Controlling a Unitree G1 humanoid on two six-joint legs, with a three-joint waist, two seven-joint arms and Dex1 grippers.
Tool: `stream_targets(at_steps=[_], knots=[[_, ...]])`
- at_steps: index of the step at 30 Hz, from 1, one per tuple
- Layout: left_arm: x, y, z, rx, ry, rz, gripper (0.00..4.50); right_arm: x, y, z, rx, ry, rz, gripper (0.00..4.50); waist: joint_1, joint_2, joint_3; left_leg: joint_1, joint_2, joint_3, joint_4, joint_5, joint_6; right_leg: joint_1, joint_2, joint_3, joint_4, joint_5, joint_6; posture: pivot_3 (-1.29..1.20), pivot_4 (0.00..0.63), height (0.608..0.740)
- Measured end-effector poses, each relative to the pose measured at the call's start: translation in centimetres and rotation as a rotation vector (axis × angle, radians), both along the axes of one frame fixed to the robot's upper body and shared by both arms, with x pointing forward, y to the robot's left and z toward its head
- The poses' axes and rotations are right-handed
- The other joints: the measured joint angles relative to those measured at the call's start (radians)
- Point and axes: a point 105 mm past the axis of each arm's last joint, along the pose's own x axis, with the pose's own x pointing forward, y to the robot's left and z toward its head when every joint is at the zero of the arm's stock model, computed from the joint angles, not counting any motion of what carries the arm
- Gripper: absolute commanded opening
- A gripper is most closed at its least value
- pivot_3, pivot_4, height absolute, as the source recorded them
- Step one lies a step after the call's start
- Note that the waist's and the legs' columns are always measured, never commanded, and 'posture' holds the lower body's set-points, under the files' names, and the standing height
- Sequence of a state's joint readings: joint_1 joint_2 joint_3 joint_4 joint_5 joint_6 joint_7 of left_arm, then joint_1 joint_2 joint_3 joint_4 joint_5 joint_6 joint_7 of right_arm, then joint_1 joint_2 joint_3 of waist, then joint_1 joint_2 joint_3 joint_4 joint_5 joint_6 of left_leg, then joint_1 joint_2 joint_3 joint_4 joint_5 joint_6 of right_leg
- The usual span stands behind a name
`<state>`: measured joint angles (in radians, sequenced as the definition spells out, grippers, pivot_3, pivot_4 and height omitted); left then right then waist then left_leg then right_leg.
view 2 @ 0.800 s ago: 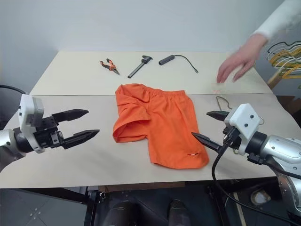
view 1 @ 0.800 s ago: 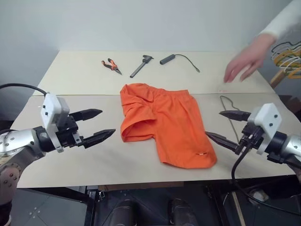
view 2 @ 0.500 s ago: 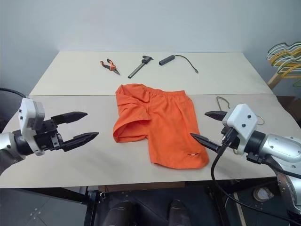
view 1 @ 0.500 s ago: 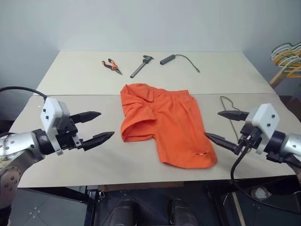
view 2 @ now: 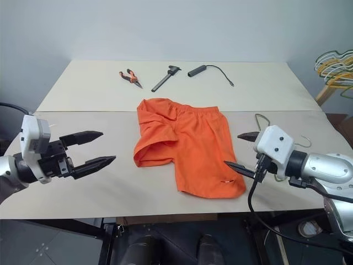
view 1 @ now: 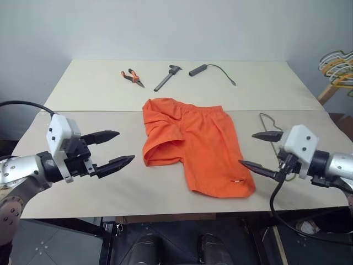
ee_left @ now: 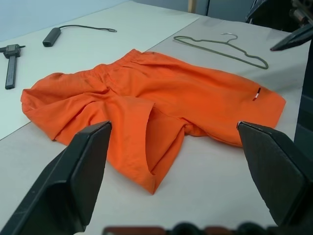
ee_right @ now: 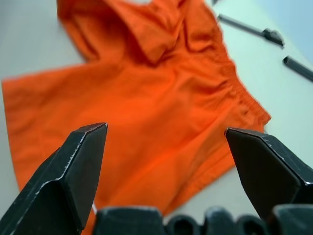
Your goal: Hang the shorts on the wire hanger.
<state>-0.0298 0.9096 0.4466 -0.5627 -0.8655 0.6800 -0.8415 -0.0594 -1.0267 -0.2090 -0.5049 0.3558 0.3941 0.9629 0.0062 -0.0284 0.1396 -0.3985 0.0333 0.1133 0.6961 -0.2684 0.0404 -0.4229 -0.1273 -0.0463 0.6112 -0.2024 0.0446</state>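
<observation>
Both pincers gape empty, left pincer (view 1: 113, 149) and right pincer (view 1: 259, 152) flanking the shorts (view 1: 196, 146).
Bright orange, crumpled cloth, gathered waistband, flat on the pale worktop (view 1: 83, 88); thin grey wire hanger (ee_left: 222, 48) lies beside them.

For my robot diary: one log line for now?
shorts: flat on table | wire hanger: beside, untouched | both end effectors: open, empty

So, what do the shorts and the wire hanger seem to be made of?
The shorts look like thin matte woven fabric: soft folds, and a gathered waistband. The wire hanger looks like bare metal wire, dull grey-olive: one thin bent strand with a small hook. It may be coated; I cannot tell.
</observation>
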Motion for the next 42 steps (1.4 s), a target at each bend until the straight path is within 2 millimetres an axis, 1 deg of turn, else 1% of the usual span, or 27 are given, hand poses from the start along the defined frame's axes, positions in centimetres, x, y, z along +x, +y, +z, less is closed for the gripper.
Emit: stream_targets(at_steps=[3, 5, 8, 10, 12, 15, 18, 20, 23, 25, 27, 30, 34, 37, 38, 40, 42], knots=[[0.1, -0.5, 0.0, -0.003, -0.002, -0.024, 4.47, -0.2, 0.0, -2.3, -0.131, 0.039, 0.056, 4.50, -0.004, 0.000, -0.002, 0.000, 0.000, 0.000, 0.001, 0.000, 0.000, 0.000, 0.000, 0.000, 0.000, 0.000, 0.000, -0.05, 0.088, 0.740], [0.3, -0.8, 0.2, -0.004, -0.012, -0.043, 4.47, -0.6, -0.3, -4.4, -0.226, 0.085, 0.095, 4.50, -0.005, -0.001, -0.003, 0.000, 0.000, 0.000, 0.001, 0.000, -0.001, 0.001, 0.000, 0.000, 0.000, 0.000, 0.000, -0.05, 0.089, 0.740], [0.4, -1.0, 0.3, -0.002, -0.019, -0.058, 4.47, -0.6, -0.9, -6.9, -0.349, 0.098, 0.127, 4.50, -0.016, 0.000, -0.003, 0.000, 0.000, 0.000, 0.001, 0.001, -0.001, 0.001, 0.000, 0.000, 0.001, 0.000, 0.000, -0.05, 0.092, 0.740], [0.4, -1.0, 0.0, -0.001, -0.011, -0.062, 4.47, -0.6, -1.4, -8.2, -0.411, 0.115, 0.138, 4.50, -0.021, 0.000, -0.003, 0.000, 0.000, 0.000, 0.001, 0.001, -0.001, 0.000, 0.000, 0.000, 0.001, 0.000, 0.000, -0.05, 0.093, 0.740], [0.5, -1.1, 0.0, -0.001, -0.009, -0.069, 4.47, -0.5, -1.5, -8.8, -0.454, 0.112, 0.150, 4.50, -0.027, 0.000, -0.003, 0.000, 0.000, 0.000, 0.001, 0.001, -0.002, 0.000, 0.000, 0.000, 0.001, 0.000, 0.000, -0.06, 0.097, 0.740], [0.5, -1.2, 0.0, -0.001, -0.015, -0.074, 4.50, 0.4, -1.1, -8.8, -0.508, 0.054, 0.171, 3.97, -0.036, -0.002, -0.005, 0.002, 0.001, 0.000, 0.001, 0.001, -0.002, 0.002, 0.001, 0.001, 0.001, 0.000, 0.000, -0.06, 0.101, 0.740], [0.5, -1.3, -0.1, 0.001, -0.013, -0.074, 4.50, 1.3, -0.6, -9.2, -0.507, 0.025, 0.165, 3.01, -0.041, -0.009, -0.010, 0.004, 0.001, 0.000, 0.001, 0.002, -0.002, 0.003, 0.001, 0.001, 0.002, 0.000, 0.000, -0.06, 0.103, 0.740], [0.6, -1.3, -0.1, 0.003, -0.013, -0.074, 4.50, 1.6, -0.2, -9.4, -0.478, 0.021, 0.152, 2.22, -0.045, -0.009, -0.010, 0.004, 0.001, 0.000, 0.002, 0.002, -0.002, 0.003, 0.001, 0.001, 0.002, 0.001, -0.001, -0.06, 0.106, 0.740], [0.6, -1.3, -0.2, 0.004, -0.012, -0.074, 4.50, 1.7, 0.7, -9.6, -0.442, 0.026, 0.164, 1.30, -0.047, -0.009, -0.010, 0.004, 0.001, 0.000, 0.002, 0.002, -0.003, 0.002, 0.001, 0.001, 0.003, 0.001, -0.001, -0.06, 0.111, 0.740], [0.5, -1.4, -0.3, 0.003, -0.008, -0.079, 4.50, 1.5, 1.7, -9.5, -0.415, 0.029, 0.191, 0.61, -0.048, -0.009, -0.010, 0.004, 0.001, 0.000, 0.001, 0.002, -0.003, 0.002, 0.001, 0.001, 0.004, 0.000, -0.001, -0.07, 0.114, 0.740], [0.5, -1.5, -0.4, 0.003, -0.003, -0.084, 4.50, 1.4, 2.9, -9.3, -0.388, 0.027, 0.216, 0.01, -0.048, -0.009, -0.010, 0.004, 0.001, 0.000, 0.001, 0.002, -0.003, 0.001, 0.001, 0.001, 0.004, 0.000, -0.002, -0.07, 0.115, 0.740], [0.5, -1.6, -0.5, 0.005, 0.001, -0.091, 4.50, 1.6, 4.6, -8.8, -0.349, 0.028, 0.235, 0.01, -0.049, -0.009, -0.010, 0.004, 0.001, 0.000, 0.001, 0.002, -0.003, 0.001, 0.001, 0.001, 0.003, 0.000, -0.002, -0.08, 0.118, 0.740], [0.6, -1.8, -0.6, 0.007, -0.001, -0.101, 4.50, 2.7, 7.6, -7.7, -0.261, 0.047, 0.217, 0.01, -0.051, -0.009, -0.010, 0.004, 0.002, 0.000, 0.001, 0.002, -0.003, 0.001, 0.001, 0.001, 0.004, 0.000, -0.002, -0.09, 0.117, 0.740], [1.0, -1.6, -0.3, 0.015, -0.026, -0.103, 4.50, 3.6, 11.9, -6.0, -0.171, 0.050, 0.249, 0.01, -0.056, -0.008, -0.010, 0.004, 0.002, 0.000, 0.001, 0.002, -0.003, 0.000, 0.002, 0.001, 0.005, 0.000, -0.003, -0.08, 0.120, 0.740], [1.2, -1.4, -0.2, 0.016, -0.031, -0.099, 4.50, 3.7, 13.6, -5.5, -0.144, 0.048, 0.271, 0.01, -0.057, -0.008, -0.010, 0.004, 0.002, 0.000, 0.001, 0.002, -0.003, -0.001, 0.003, 0.001, 0.006, 0.000, -0.004, -0.08, 0.121, 0.740], [1.7, -0.8, -0.1, 0.035, -0.037, -0.084, 4.50, 3.8, 17.6, -4.4, -0.101, 0.041, 0.318, 0.01, -0.061, -0.008, -0.009, 0.004, 0.003, 0.000, 0.000, 0.003, -0.006, -0.002, 0.003, 0.001, 0.009, -0.001, -0.005, -0.07, 0.123, 0.740], [2.2, -0.3, 0.2, 0.048, -0.058, -0.075, 4.50, 3.4, 20.7, -4.2, -0.088, 0.039, 0.356, 0.01, -0.058, -0.007, -0.009, 0.003, 0.002, -0.001, 0.000, 0.004, -0.007, -0.003, 0.003, 0.000, 0.013, -0.002, -0.006, -0.06, 0.124, 0.740]])
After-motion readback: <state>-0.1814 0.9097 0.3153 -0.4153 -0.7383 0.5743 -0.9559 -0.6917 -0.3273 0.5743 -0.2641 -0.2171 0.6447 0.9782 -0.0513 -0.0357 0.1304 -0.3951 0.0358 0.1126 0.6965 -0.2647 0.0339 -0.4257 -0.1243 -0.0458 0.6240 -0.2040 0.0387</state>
